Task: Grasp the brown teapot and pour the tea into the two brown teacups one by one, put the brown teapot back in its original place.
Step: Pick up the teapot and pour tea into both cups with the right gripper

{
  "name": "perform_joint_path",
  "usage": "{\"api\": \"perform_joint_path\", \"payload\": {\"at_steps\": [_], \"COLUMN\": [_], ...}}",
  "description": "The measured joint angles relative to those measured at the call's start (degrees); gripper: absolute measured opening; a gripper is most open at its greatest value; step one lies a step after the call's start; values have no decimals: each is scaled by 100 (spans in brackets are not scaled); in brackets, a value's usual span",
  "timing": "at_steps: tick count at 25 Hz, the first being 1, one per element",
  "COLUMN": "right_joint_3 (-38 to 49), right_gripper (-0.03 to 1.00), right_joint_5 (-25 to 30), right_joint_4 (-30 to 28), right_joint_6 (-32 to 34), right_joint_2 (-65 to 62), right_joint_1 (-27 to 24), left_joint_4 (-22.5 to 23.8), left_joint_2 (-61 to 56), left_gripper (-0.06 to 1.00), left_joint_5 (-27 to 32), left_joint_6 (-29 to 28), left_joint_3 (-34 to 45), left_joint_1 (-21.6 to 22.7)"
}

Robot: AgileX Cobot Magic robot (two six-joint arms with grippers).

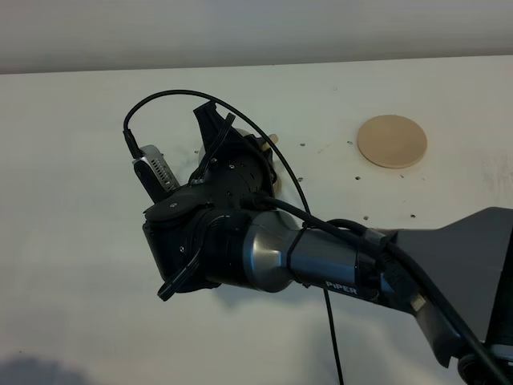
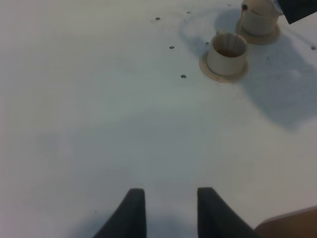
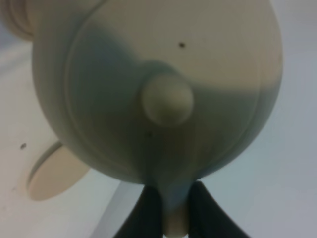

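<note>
White tabletop, scattered small dark specks, pale grey wall behind, soft even light

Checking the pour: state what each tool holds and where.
The right tool grips the brown teapot by its handle; the left tool holds nothing.

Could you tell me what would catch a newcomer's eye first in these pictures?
The brown teapot fills the right wrist view, its handle pinched in the right gripper. From above, that black arm sprawls across the middle of the table, while the round coaster sits bare at the back right. The left wrist view shows what looks like a thin stream falling into the nearer teacup.
</note>
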Motion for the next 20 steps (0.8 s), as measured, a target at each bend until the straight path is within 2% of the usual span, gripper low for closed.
{"api": "perform_joint_path", "payload": {"at_steps": [20], "right_joint_3": [0], "right_gripper": [11], "right_joint_5": [0], "right_joint_4": [-171], "right_joint_6": [-17], "right_joint_2": [0], "right_joint_1": [0], "left_joint_4": [0], "left_joint_2": [0], "left_gripper": [24], "left_joint_5": [0], "left_joint_6": [0], "left_joint_3": [0], "left_joint_1": [0]}}
